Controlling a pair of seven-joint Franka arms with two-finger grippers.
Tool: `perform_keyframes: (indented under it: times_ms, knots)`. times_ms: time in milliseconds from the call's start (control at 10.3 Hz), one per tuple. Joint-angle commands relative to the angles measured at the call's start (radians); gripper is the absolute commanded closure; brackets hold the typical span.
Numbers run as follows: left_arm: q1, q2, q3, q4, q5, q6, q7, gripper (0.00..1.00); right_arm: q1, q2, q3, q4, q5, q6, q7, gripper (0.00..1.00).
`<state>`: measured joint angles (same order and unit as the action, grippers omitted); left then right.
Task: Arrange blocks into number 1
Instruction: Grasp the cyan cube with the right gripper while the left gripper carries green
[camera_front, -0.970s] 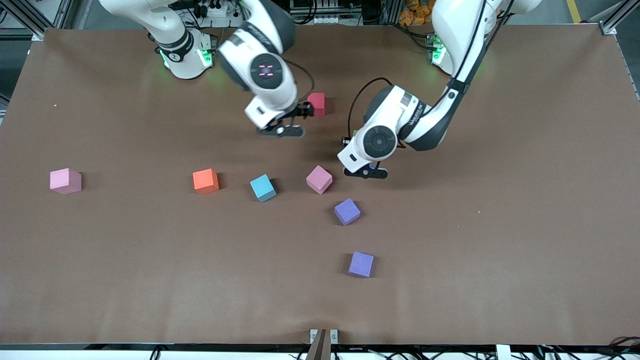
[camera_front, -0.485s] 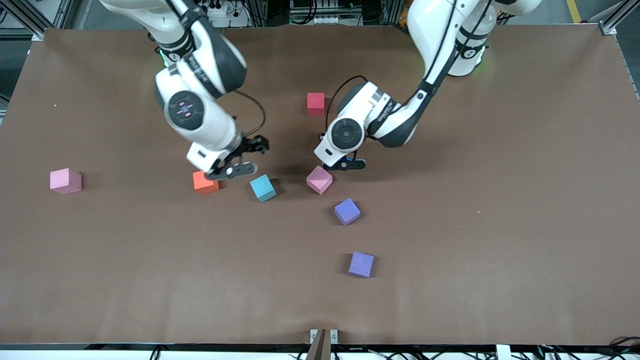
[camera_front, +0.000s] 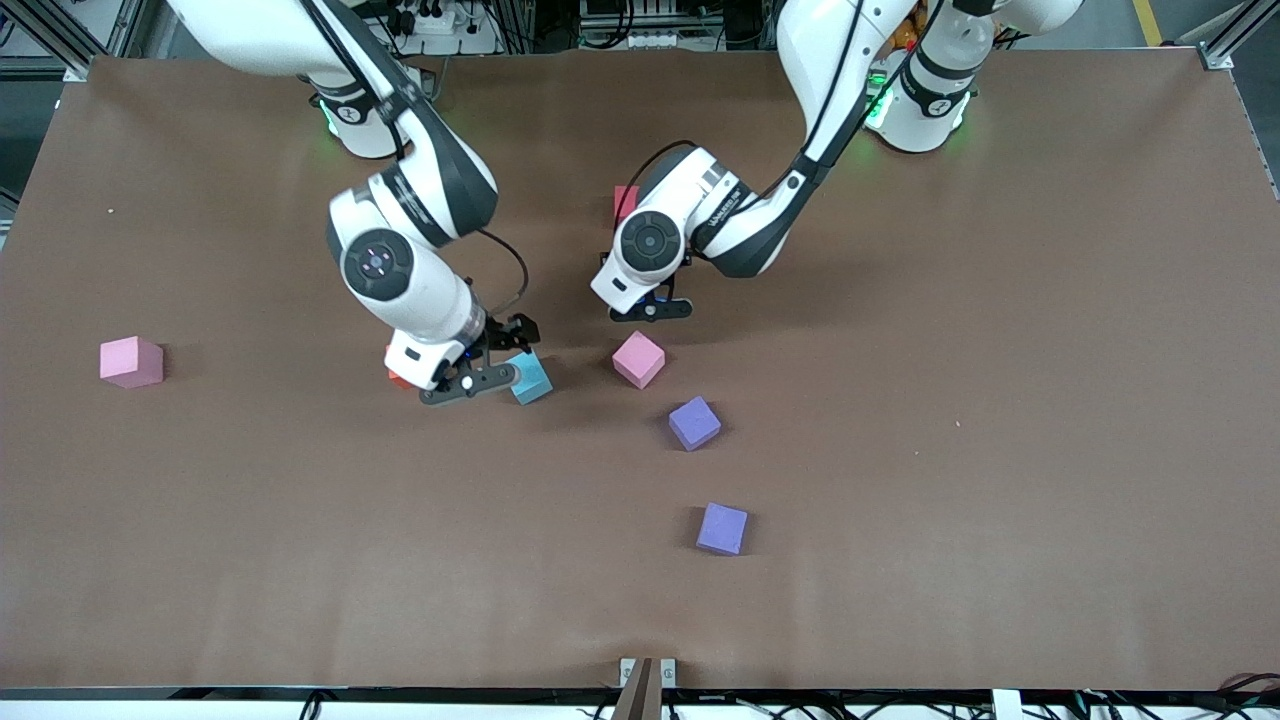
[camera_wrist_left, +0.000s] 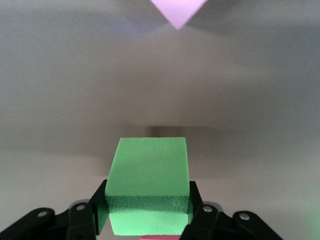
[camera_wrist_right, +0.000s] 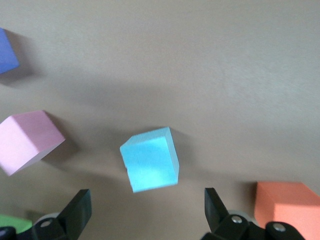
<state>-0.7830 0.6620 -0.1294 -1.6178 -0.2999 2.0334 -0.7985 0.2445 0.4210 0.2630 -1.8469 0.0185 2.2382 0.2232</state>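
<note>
Green block (camera_wrist_left: 149, 187) pinched in left pincer (camera_front: 652, 306) for carry to the digit; right pincer (camera_front: 478, 372) spread over blue block (camera_front: 531, 378), prepping pickup.

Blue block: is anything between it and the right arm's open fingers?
No. The light blue block lies bare under the open right gripper. The orange block and pink block sit off beside it.

Brown tabletop (camera_front: 1000, 500), cluttered cabling (camera_front: 640, 25) above
</note>
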Motion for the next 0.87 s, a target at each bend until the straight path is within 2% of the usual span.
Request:
perform_keyframes:
  times_ms: [0, 194, 388, 582, 776]
  knots:
    - [-0.03, 0.017, 0.008, 0.026, -0.04, 0.02, -0.028, 0.36, -0.002, 0.06, 0.009, 0.008, -0.014, 0.069, -0.012, 0.0]
    - [-0.059, 0.024, 0.008, 0.018, -0.065, 0.037, -0.031, 0.36, -0.001, 0.096, 0.009, -0.043, -0.015, 0.176, -0.013, 0.0]
    - [-0.084, 0.039, 0.008, 0.009, -0.065, 0.037, -0.051, 0.36, 0.004, 0.123, 0.012, -0.045, -0.021, 0.182, -0.015, 0.0]
    - [-0.082, 0.044, 0.008, 0.009, -0.059, 0.028, -0.048, 0.36, 0.012, 0.139, 0.015, -0.058, -0.087, 0.185, -0.015, 0.0]
    - [-0.085, 0.048, 0.008, -0.01, -0.044, 0.024, -0.044, 0.36, 0.013, 0.14, 0.018, -0.078, -0.092, 0.193, -0.015, 0.0]
